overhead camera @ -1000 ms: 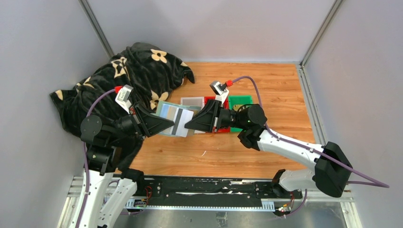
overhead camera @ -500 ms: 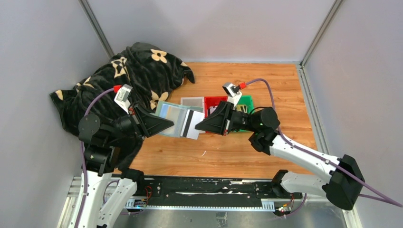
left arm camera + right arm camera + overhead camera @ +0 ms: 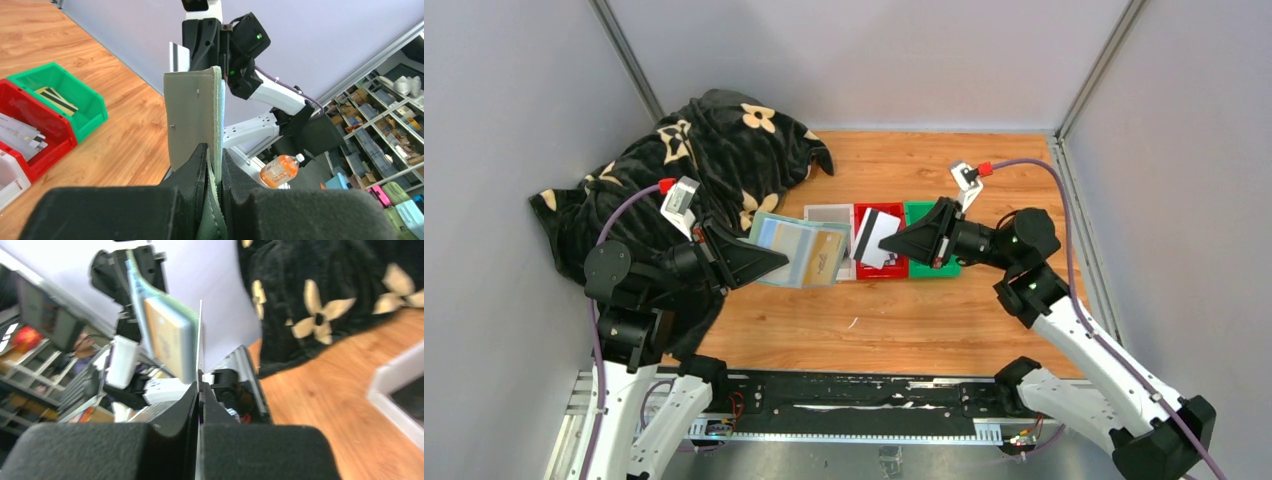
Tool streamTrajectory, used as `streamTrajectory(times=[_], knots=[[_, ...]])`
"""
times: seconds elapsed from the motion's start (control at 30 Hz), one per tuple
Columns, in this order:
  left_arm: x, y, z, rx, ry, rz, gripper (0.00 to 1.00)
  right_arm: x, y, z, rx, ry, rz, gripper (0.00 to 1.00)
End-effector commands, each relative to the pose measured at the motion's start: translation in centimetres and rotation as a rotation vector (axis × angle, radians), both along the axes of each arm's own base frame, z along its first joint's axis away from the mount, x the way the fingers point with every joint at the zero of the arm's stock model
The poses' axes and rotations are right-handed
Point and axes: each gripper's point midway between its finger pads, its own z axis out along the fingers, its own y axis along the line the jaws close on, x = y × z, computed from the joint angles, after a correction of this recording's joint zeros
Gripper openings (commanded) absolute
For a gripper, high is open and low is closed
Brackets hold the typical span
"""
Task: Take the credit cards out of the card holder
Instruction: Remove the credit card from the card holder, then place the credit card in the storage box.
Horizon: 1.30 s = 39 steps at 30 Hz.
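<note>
My left gripper [image 3: 776, 262] is shut on the open card holder [image 3: 796, 248] and holds it up above the table. A gold-yellow card [image 3: 825, 254] shows in its slots. In the left wrist view the holder [image 3: 192, 117] stands edge-on between my fingers. My right gripper [image 3: 896, 243] is shut on a silvery-white card with a black stripe [image 3: 875, 237], held clear of the holder over the red tray [image 3: 886, 271]. In the right wrist view this card [image 3: 200, 335] is edge-on, with the holder [image 3: 165, 337] beyond it.
White [image 3: 828, 212], red and green [image 3: 930, 211] trays stand in a row at mid-table. The green tray [image 3: 85, 100] holds striped cards [image 3: 54, 98], and the red one [image 3: 55, 150] holds pale cards. A black flowered blanket [image 3: 709, 150] fills the back left.
My right gripper has pulled the silvery-white striped card out of the holder and carried it right, over the red tray. The gold card now shows in the holder. The left arm barely moved.
</note>
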Motion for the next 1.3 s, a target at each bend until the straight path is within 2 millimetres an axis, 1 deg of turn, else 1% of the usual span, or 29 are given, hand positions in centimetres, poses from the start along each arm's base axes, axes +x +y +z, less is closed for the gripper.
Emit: streamTrajectory(times=[0.0, 0.03, 0.07, 0.1, 0.23, 0.27, 0.3, 0.33, 0.37, 0.4, 0.43, 0.5, 0.53, 0.6, 0.7, 0.8, 0.93, 1.0, 1.03, 1.13, 1.23, 1.27], knots=[[-0.8, 0.0, 1.2, -0.002, -0.046, -0.016, 0.00, 3.3, -2.1, -4.8, -0.261, 0.035, -0.144, 0.00], [-0.8, 0.0, 1.2, -0.001, -0.047, -0.015, 0.00, 4.3, -2.5, -6.0, -0.305, 0.068, -0.172, 0.00], [-0.9, 0.1, 1.2, -0.001, -0.049, -0.016, 0.00, 5.6, -3.1, -7.6, -0.357, 0.115, -0.201, 0.00], [-0.9, 0.1, 1.2, -0.001, -0.049, -0.016, 0.00, 6.4, -3.4, -8.4, -0.379, 0.132, -0.221, 0.00], [-0.9, 0.1, 1.3, 0.001, -0.057, -0.015, 0.00, 10.9, -4.6, -14.0, -0.576, 0.211, -0.328, 0.00], [-1.0, 0.1, 1.3, 0.001, -0.060, -0.016, 0.00, 11.8, -4.8, -14.6, -0.608, 0.206, -0.347, 0.00], [-1.1, 0.1, 1.4, 0.002, -0.066, -0.018, 0.00, 13.0, -4.6, -15.9, -0.651, 0.231, -0.351, 0.00], [-1.2, 0.1, 1.5, 0.004, -0.071, -0.018, 0.00, 13.7, -4.6, -17.3, -0.691, 0.257, -0.347, 0.00], [-1.3, 0.1, 1.5, 0.006, -0.076, -0.017, 0.00, 14.7, -4.4, -17.6, -0.715, 0.259, -0.344, 0.00], [-1.3, 0.2, 1.5, 0.010, -0.078, -0.014, 0.00, 15.2, -4.3, -19.0, -0.756, 0.290, -0.336, 0.00], [-1.3, 0.2, 1.5, 0.013, -0.080, -0.009, 0.00, 16.2, -4.1, -19.4, -0.780, 0.298, -0.336, 0.00], [-1.4, 0.2, 1.5, 0.012, -0.084, -0.007, 0.00, 17.4, -3.8, -21.1, -0.831, 0.333, -0.322, 0.00], [-1.5, 0.3, 1.7, 0.010, -0.088, -0.007, 0.00, 18.2, -3.6, -22.4, -0.870, 0.355, -0.319, 0.00], [-1.5, 0.3, 1.8, 0.010, -0.091, -0.006, 0.00, 18.9, -3.2, -23.8, -0.918, 0.376, -0.314, 0.00], [-1.7, 0.3, 2.1, 0.008, -0.100, -0.006, 0.00, 19.2, -2.2, -26.0, -1.015, 0.381, -0.298, 0.00], [-1.8, 0.3, 2.2, 0.008, -0.104, -0.003, 0.00, 19.7, -1.6, -28.2, -1.094, 0.390, -0.309, 0.00], [-1.9, 0.4, 2.2, 0.006, -0.107, 0.000, 0.00, 20.1, -1.2, -30.2, -1.132, 0.421, -0.327, 0.00], [-1.9, 0.4, 2.2, 0.006, -0.106, 0.000, 0.00, 20.2, -0.7, -30.6, -1.140, 0.419, -0.326, 0.00], [-1.9, 0.4, 2.3, 0.004, -0.107, 0.000, 0.00, 20.2, -0.5, -30.7, -1.145, 0.414, -0.327, 0.03], [-2.0, 0.4, 2.4, 0.004, -0.111, -0.002, 0.00, 20.3, -0.3, -30.4, -1.156, 0.395, -0.347, 0.13], [-2.1, 0.4, 2.4, 0.006, -0.115, -0.006, 0.00, 20.3, -0.4, -29.2, -1.143, 0.390, -0.378, 0.31], [-2.1, 0.4, 2.3, 0.007, -0.115, -0.005, 0.00, 20.2, -0.4, -28.5, -1.134, 0.383, -0.387, 0.35]])
